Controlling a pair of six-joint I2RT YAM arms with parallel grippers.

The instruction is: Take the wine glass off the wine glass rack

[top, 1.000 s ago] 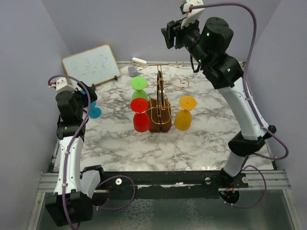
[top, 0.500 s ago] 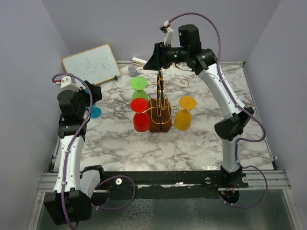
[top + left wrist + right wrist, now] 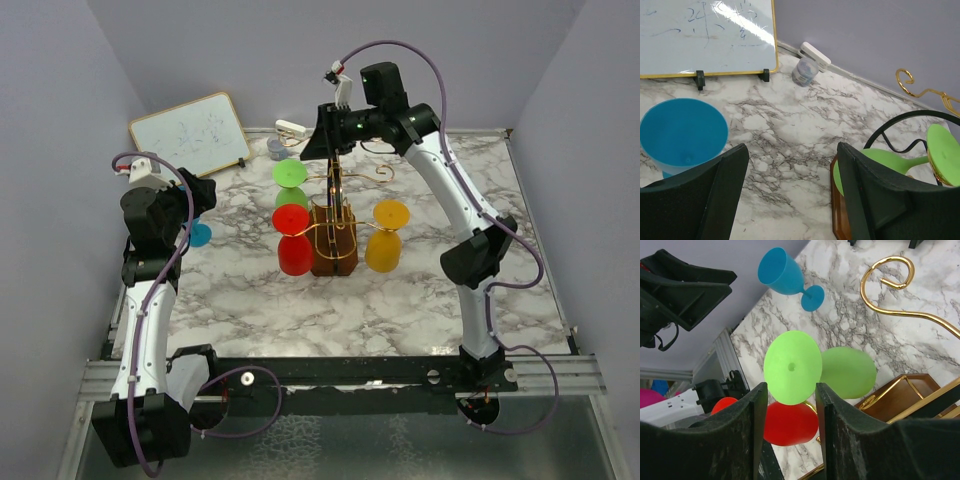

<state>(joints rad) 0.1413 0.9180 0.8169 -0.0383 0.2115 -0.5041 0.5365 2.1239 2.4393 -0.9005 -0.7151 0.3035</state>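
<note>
From above, my left wrist covers most of the translucent blue plastic wine glass (image 3: 682, 130). It stands upright on the worktop, well to the left of the wine glass rack (image 3: 334, 250), a brown wooden block with a tall gold wire frame. Both wrist cameras show only a corner of that block. I cannot make out how the wire arm holds the lime-green plastic wine glass (image 3: 289, 175), which hangs foot-up on the rack's left rear side. My own dark fingers cut off part of its bowl in the left wrist view. In the right wrist view they cut off part of the red plastic wine glass (image 3: 295, 250) that hangs in front of it.

The white, grey-veined marble worktop (image 3: 420, 290) is closed in by plain lavender walls (image 3: 300, 50).

An orange plastic wine glass (image 3: 383, 248) hangs on the rack's right side. Behind and left of the rack, a gold-framed whiteboard (image 3: 705, 35) leans on the wall. A small grey cup (image 3: 803, 72) and a flat white object (image 3: 815, 54) sit between the whiteboard and the rack.

My right end effector (image 3: 790, 390) hovers above the rack's rear, jaws parted and holding nothing, with the green foot framed between its fingers. My left end effector (image 3: 791, 150) is also spread wide and holds nothing, just beside the blue glass.
</note>
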